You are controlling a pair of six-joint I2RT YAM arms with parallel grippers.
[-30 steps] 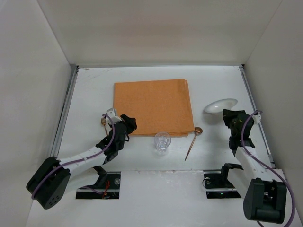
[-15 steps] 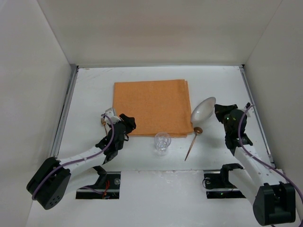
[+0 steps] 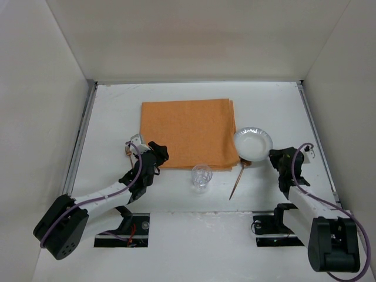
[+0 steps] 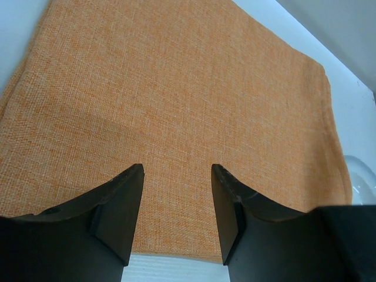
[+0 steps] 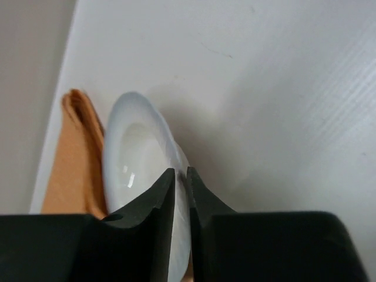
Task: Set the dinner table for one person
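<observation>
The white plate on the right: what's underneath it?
The white plate covers the right edge of the orange placemat and the tip of the spoon, with dinner table beneath the rest. Whether it touches them, or hides anything more, cannot be seen.

Beige back wall (image 3: pixel 194 41) behind the white table (image 3: pixel 111 111), left wall (image 3: pixel 35 106) and right wall (image 3: pixel 346 70) flanking it, metal rail (image 3: pixel 79 141) on its left edge

One camera looks down on my whole counter (image 3: pixel 117 117); wrist cameras peer close past my jaws (all share the placemat (image 3: pixel 188 132)).
</observation>
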